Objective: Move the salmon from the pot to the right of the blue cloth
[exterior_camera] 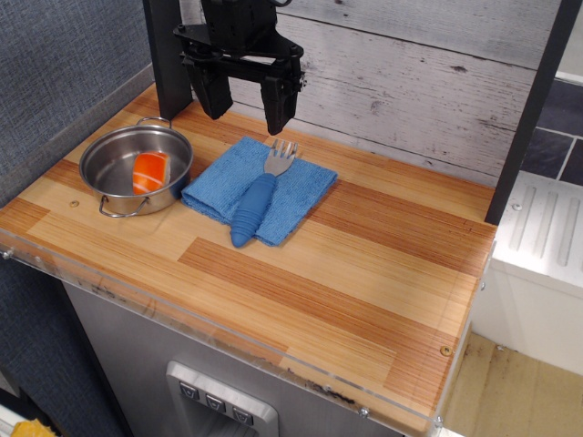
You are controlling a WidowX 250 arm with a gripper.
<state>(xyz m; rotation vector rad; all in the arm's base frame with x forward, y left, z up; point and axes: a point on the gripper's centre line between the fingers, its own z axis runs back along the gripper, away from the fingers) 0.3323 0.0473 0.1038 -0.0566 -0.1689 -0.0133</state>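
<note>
The salmon (pixel 150 172), orange with white stripes, lies inside the shiny steel pot (pixel 114 157) at the left of the wooden table. The blue cloth (pixel 301 189) lies just right of the pot, folded and roughly square. A grey fork with a blue handle (pixel 260 202) lies on top of the cloth. My gripper (pixel 247 107) hangs at the back of the table, above and behind the cloth's far corner. Its two black fingers are spread apart and hold nothing. It is apart from the pot and the salmon.
Bare wooden tabletop (pixel 392 264) stretches to the right of the cloth and toward the front edge. A black post (pixel 168 55) stands behind the pot. A grey plank wall (pixel 419 82) backs the table. A white appliance (pixel 547 237) stands past the right edge.
</note>
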